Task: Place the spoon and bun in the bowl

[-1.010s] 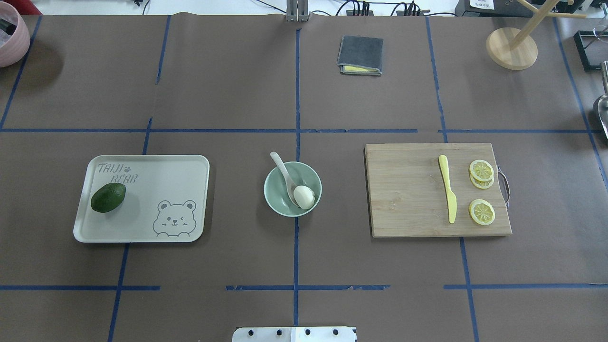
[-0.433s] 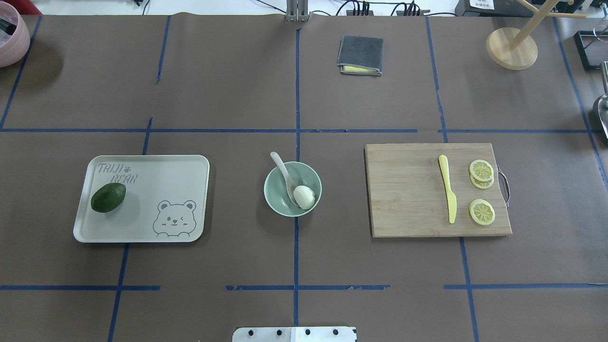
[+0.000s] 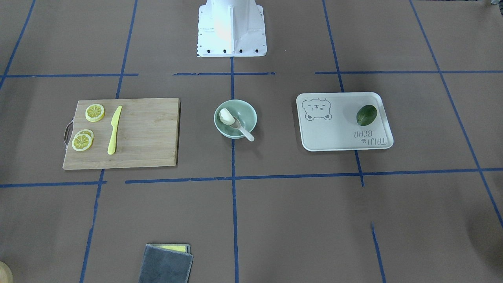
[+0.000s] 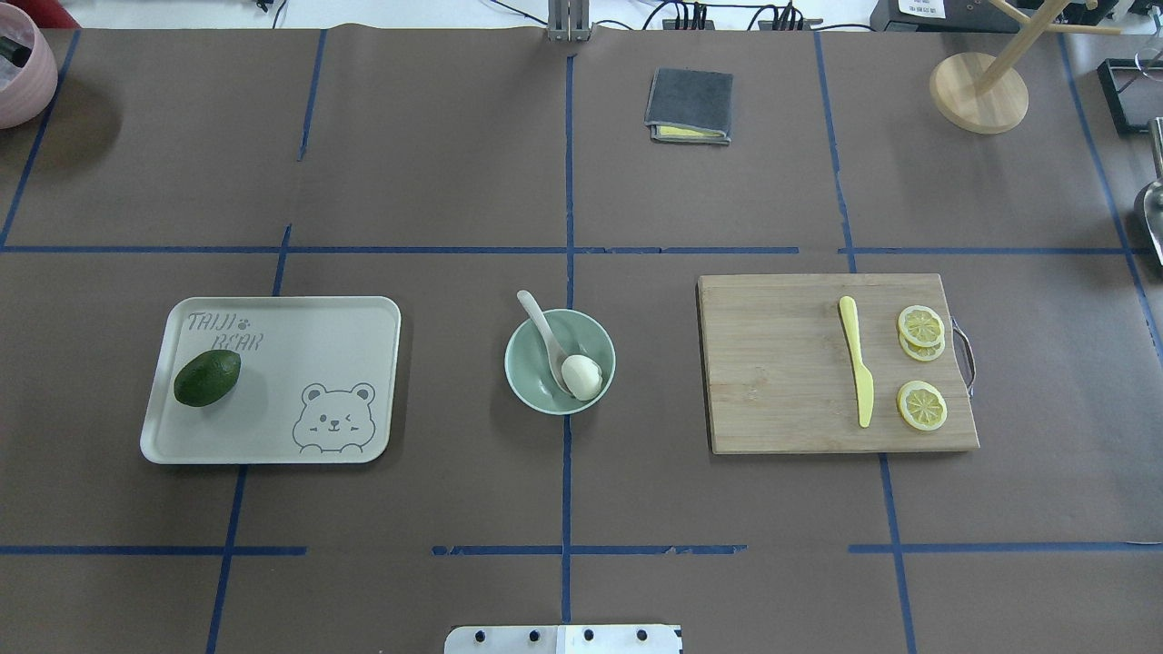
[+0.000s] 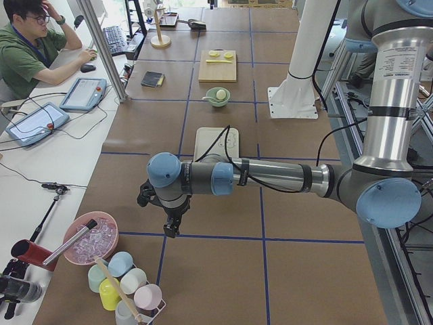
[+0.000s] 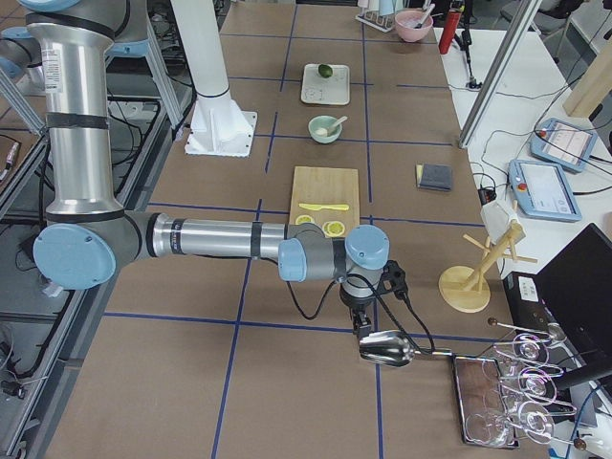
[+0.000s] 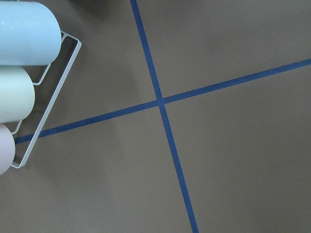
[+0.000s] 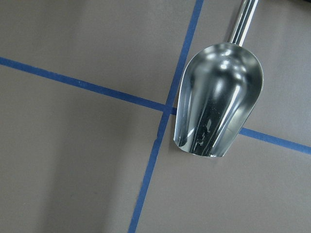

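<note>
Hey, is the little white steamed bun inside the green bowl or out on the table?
Inside. The small white steamed bun sits within the rim of the round mint-green bowl, in both table views.

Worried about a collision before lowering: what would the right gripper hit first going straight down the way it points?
The right gripper points down: probably the table at the tape crossing, just beside the metal scoop; it could clip the scoop's rim, depth is unclear.

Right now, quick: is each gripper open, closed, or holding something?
Left gripper: cannot be told; shows only in the left side view.
Right gripper: cannot be told; shows only in the right side view.
</note>
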`<state>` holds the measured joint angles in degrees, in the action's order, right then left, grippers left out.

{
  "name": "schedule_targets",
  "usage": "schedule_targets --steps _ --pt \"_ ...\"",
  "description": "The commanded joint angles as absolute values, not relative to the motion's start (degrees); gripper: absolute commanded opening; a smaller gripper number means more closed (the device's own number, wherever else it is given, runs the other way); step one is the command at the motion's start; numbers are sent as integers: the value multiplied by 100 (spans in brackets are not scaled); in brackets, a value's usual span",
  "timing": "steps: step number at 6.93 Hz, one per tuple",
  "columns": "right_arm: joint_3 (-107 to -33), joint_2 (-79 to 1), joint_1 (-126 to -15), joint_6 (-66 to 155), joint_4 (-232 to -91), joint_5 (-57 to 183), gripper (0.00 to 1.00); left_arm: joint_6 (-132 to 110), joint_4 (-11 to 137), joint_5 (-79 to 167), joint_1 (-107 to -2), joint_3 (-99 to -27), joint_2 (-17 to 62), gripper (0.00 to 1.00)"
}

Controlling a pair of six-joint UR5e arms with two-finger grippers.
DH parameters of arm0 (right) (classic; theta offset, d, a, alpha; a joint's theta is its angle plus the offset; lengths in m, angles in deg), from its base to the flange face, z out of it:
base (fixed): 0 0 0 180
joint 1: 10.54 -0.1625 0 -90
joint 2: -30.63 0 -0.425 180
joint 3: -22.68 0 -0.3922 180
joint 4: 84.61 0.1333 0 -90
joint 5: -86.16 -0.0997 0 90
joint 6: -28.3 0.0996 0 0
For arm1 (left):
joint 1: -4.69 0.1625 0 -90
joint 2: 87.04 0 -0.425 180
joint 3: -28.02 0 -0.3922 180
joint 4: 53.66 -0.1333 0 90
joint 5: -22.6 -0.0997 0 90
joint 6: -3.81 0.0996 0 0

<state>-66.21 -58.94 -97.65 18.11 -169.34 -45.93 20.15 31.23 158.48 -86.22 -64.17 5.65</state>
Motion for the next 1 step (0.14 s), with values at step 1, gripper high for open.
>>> schedule_targets --steps 1 --pt "-6617 -5894 -9764 1811 -16933 -4594 100 2015 3124 15848 -8619 -6409 577 100"
